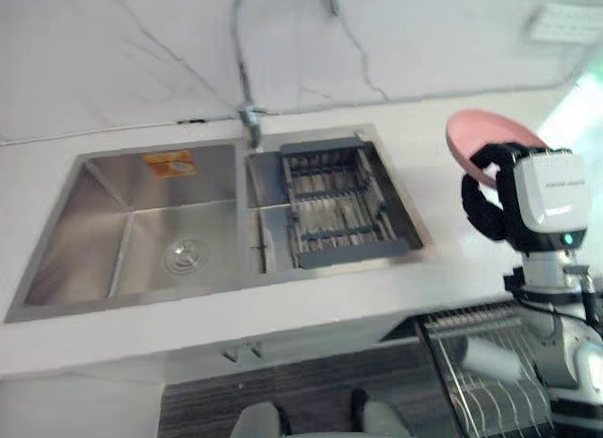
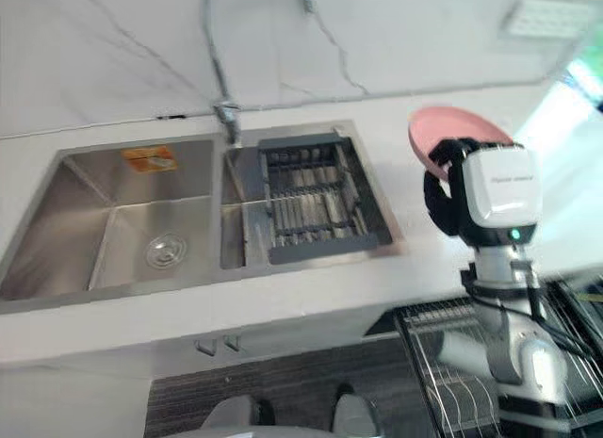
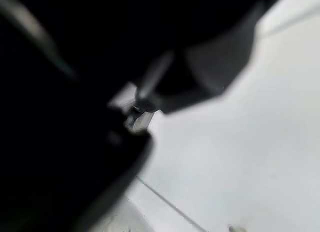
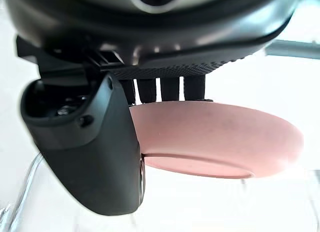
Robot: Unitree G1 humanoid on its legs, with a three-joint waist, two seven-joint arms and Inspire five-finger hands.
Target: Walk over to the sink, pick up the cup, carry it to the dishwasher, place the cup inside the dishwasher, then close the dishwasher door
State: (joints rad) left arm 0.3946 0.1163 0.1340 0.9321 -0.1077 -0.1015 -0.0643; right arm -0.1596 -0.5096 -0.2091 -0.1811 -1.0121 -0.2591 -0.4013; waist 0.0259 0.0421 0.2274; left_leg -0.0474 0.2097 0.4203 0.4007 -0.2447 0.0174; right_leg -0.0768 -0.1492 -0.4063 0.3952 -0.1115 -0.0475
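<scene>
Right hand [image 1: 488, 207] grips pink dish [image 1: 476, 135]; wrist view confirms, apparently.

No words or numbers can be read anywhere here. A small orange paper sticker [image 1: 170, 163] is stuck on the back wall of the left bowl of the shiny steel double sink [image 1: 57, 233]. The sticker has some little marks printed on it. They are too small and too blurry to tell what they say.
</scene>
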